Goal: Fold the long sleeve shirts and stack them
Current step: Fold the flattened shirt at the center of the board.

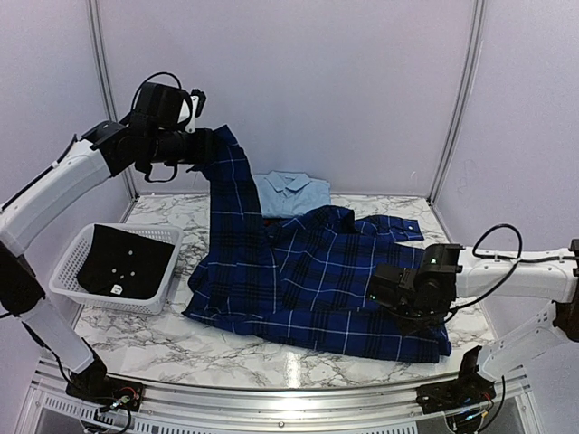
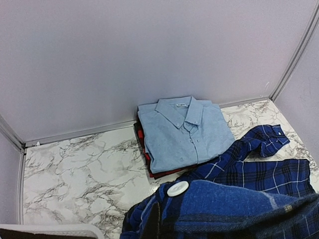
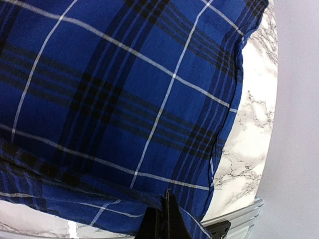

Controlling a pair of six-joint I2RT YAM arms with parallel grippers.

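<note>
The navy blue plaid shirt (image 1: 308, 280) lies spread over the middle of the marble table. My left gripper (image 1: 206, 145) is shut on one sleeve of it and holds that sleeve high above the table's back left; the cloth and a white button (image 2: 178, 188) fill the bottom of the left wrist view. My right gripper (image 1: 384, 294) is shut on the shirt's near right hem (image 3: 164, 204), low over the table. The folded light blue shirt (image 1: 291, 193) lies at the back on top of the red-and-black plaid shirt (image 2: 145, 152), whose edge alone shows.
A white slotted basket (image 1: 68, 271) holding a dark garment (image 1: 122, 260) stands at the left. The enclosure's back wall and corner posts stand close behind the stack. The table's metal front rail (image 1: 271, 398) runs along the near edge.
</note>
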